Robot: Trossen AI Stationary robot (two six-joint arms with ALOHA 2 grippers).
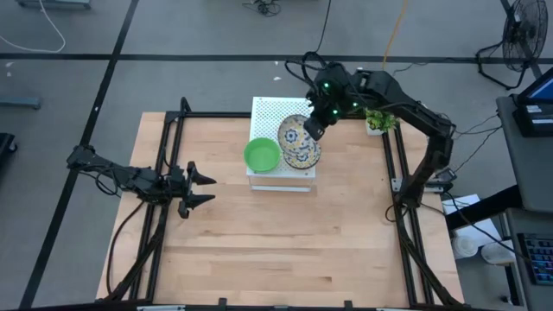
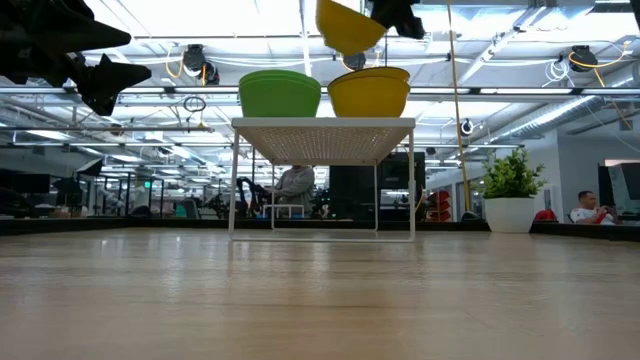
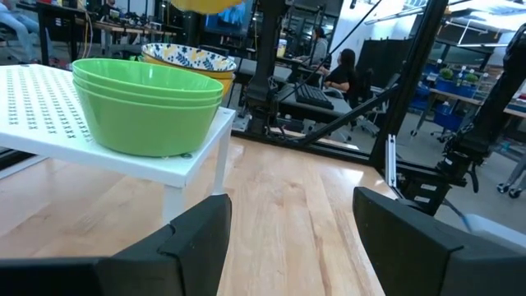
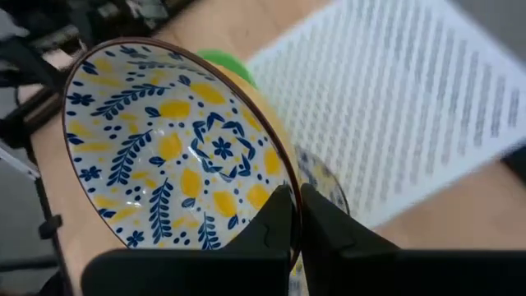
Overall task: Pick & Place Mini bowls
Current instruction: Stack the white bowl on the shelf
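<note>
1. Right gripper [image 1: 313,130], above the white perforated box [image 1: 270,111], pinches the rim of a floral bowl [image 4: 177,152], held tilted.
2. Green bowls [image 1: 262,155] and two stacked floral bowls [image 1: 301,151] rest along the box's front edge.
3. Left gripper [image 1: 200,188], fingers spread, hovers near the worktop's [image 1: 285,242] left edge.

Grey floor [image 1: 216,34] (cables [image 1: 34,34] trailing)

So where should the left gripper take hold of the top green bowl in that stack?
Probably by the rim of the green bowl stack, one finger inside and one outside, coming from above. The bowls sit nested and upright on the white perforated box, so only the top rim is free. The left gripper waits open.
</note>
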